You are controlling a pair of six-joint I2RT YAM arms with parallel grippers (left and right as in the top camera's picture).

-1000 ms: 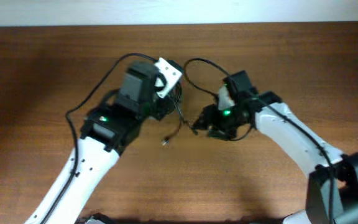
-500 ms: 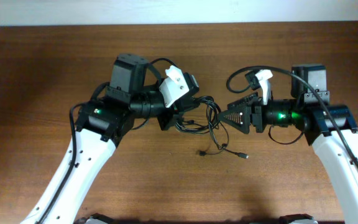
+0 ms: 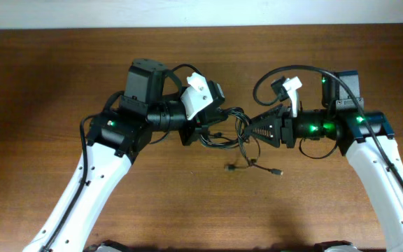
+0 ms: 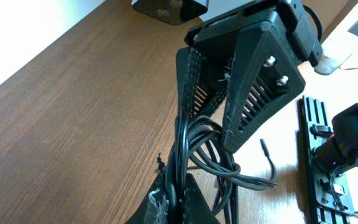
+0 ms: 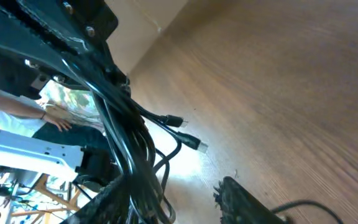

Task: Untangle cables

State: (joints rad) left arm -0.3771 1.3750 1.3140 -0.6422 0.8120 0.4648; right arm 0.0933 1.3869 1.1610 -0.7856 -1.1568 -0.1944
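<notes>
The cables (image 3: 229, 131) are a bunch of thin black cords hanging in loops between my two grippers, above the table. Two loose plug ends (image 3: 278, 173) hang in the air above the wood. My left gripper (image 3: 200, 133) is shut on the bunch; the left wrist view shows the cords (image 4: 210, 168) pinched between its fingers (image 4: 179, 199). My right gripper (image 3: 252, 129) faces it with its fingers spread, also seen in the left wrist view (image 4: 207, 134). In the right wrist view the cords (image 5: 123, 143) lie against one finger, with a wide gap (image 5: 166, 186) to the other.
The brown wooden table (image 3: 47, 70) runs under both arms, with a pale wall strip along its far edge (image 3: 201, 14). Thick black arm cables loop over each wrist (image 3: 271, 73). A black rail and pale floor lie past the table's edge (image 4: 316, 143).
Both arms have swung from a low, close pose to facing each other with the bunch lifted between them. In the last half second the right gripper has moved slightly left, into the cords.
</notes>
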